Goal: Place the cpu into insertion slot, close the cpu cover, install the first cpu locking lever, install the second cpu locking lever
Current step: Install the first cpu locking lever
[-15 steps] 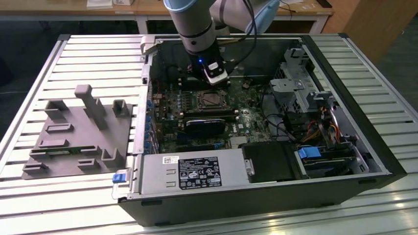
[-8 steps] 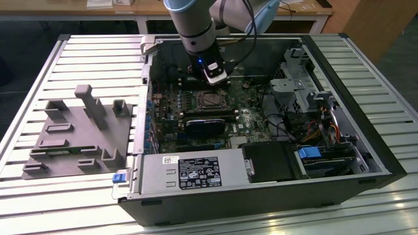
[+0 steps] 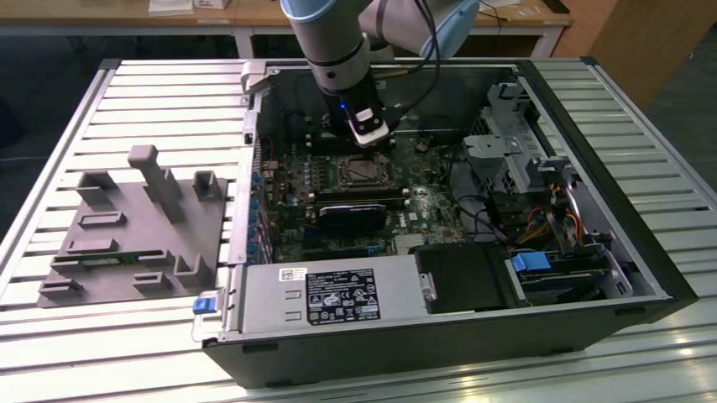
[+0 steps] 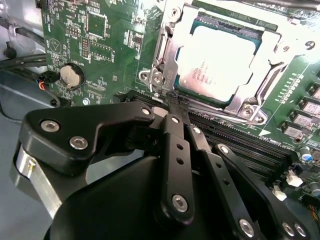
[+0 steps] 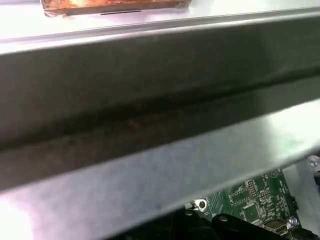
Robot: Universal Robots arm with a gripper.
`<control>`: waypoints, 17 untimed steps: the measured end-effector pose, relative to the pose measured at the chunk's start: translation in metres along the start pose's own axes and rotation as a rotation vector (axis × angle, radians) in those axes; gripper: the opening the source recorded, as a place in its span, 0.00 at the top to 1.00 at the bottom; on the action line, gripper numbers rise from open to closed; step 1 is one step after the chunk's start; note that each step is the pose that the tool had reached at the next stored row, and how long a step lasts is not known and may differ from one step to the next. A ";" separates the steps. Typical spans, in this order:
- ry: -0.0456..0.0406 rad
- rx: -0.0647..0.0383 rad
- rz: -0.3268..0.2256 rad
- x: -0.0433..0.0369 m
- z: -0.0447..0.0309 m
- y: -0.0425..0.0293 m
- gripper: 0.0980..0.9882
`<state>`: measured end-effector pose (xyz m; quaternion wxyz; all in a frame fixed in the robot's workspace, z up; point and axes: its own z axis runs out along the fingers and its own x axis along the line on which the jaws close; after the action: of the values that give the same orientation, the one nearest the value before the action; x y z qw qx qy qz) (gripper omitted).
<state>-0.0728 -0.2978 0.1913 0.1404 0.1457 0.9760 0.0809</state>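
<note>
In the exterior view the end effector (image 3: 371,138) is held just over the insertion slot (image 3: 361,172). In the second wrist view the cpu (image 4: 217,62) is seen seated under the closed cpu cover (image 4: 239,102), with the fingers (image 4: 175,130) pressed together at its edge; the locking steps are judged unfinished.

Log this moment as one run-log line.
cpu: seated | cpu cover: down over cpu | claw: shut, tip at the cover's corner
</note>
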 end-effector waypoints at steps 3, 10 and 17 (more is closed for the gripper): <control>-0.0001 0.001 0.000 0.0000 0.0000 -0.0001 1.00; -0.0002 0.001 0.000 -0.0002 -0.0009 0.0001 1.00; -0.0002 0.001 0.001 -0.0018 -0.0068 0.0014 1.00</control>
<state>-0.0729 -0.2978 0.1985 0.1404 0.1461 0.9759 0.0805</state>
